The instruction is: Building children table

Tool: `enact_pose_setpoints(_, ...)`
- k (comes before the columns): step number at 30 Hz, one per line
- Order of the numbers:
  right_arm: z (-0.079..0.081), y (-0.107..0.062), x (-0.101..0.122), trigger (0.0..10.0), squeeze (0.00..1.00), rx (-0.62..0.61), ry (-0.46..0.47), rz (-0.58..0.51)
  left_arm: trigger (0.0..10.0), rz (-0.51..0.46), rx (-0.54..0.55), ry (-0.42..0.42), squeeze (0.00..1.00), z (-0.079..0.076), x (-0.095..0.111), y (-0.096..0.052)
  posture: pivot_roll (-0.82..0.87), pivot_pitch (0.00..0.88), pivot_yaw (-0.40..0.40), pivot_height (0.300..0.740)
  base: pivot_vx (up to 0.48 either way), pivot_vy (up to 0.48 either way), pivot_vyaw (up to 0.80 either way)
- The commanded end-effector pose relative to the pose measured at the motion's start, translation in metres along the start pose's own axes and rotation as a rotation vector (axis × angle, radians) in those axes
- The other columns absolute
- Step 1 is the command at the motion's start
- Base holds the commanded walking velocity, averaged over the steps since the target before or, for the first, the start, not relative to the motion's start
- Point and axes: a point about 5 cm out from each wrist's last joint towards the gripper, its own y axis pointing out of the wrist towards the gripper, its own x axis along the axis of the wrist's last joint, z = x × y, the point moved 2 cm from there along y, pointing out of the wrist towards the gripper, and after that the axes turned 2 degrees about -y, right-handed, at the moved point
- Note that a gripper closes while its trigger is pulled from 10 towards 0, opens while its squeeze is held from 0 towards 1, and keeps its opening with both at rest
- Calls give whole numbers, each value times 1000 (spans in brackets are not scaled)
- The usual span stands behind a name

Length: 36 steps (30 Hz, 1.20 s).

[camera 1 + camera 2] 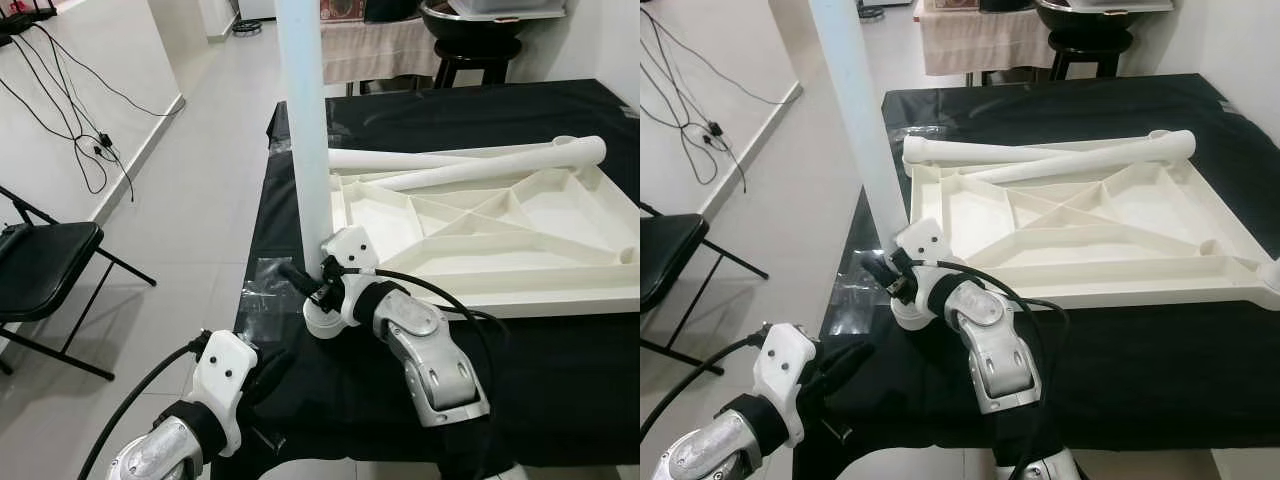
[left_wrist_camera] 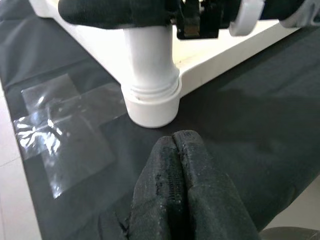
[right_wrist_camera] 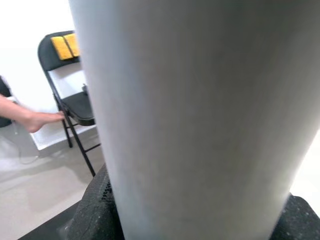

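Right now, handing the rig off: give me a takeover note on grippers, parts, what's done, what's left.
Right gripper: fingers shut on the upright white leg, low down near the corner socket of the upside-down tabletop.
Left gripper: fingers shut, empty, hovering above the black cloth just in front of that socket.
Parts: two more white legs lie across the far side of the tabletop.
Done: first leg stands in its socket; cannot tell whether it is fully seated.
Left: seat or tighten it, then fit the other legs.
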Motion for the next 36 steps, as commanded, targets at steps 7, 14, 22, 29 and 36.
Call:
enact_pose_setpoints(7, -16, 3, -5, 10000, 306, -77, -17, 83, 10000, 41, 5, 13, 0, 1, -9, -1, 102, 84, 47, 740, 0, 0, 0)
enact_pose_setpoints(14, -12, 6, -1, 10000, 1000, 56, 31, 39, 10000, 40, 3, 14, 0, 0, -9, -1, 101, 92, 46, 740, 0, 0, 0)
enact_pose_setpoints(22, -10, 5, -5, 10000, 0, 341, -3, 36, 10000, 33, 6, 14, 0, 1, -7, 0, 105, 106, 46, 740, 0, 0, 0)
enact_pose_setpoints(29, -8, 9, -6, 10000, 0, 375, -22, 36, 10000, 33, 12, 13, 0, 2, -8, 0, 108, 108, 46, 740, 0, 0, 0)
enact_pose_setpoints(36, -7, 9, -8, 10000, 0, 393, -24, 35, 10000, 32, 9, 14, 0, 2, -7, 1, 102, 109, 54, 740, 0, 0, 0)
